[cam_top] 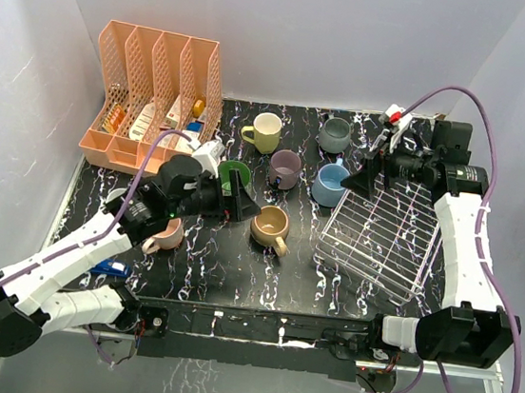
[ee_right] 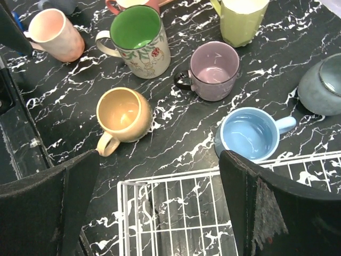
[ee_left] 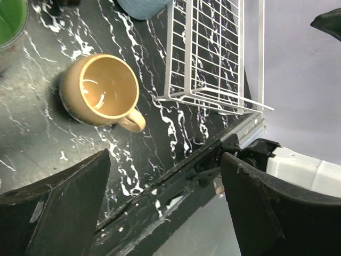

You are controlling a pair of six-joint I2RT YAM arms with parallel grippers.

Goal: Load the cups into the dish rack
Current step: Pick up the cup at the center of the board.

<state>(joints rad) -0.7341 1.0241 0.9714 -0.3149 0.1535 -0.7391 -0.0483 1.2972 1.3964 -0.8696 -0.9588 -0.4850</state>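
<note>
The wire dish rack lies empty at the right of the table. Left of it stand the light blue cup, mauve cup, grey cup, yellow-green cup and tan cup. A pink cup and the green-lined cup sit by the left arm. My left gripper is open and empty, hovering left of the tan cup. My right gripper is open and empty above the rack's far left corner, beside the light blue cup.
A peach slotted organizer stands at the back left. A small blue object lies by the left arm. The table's front rail runs along the near edge. White walls close in the back and sides.
</note>
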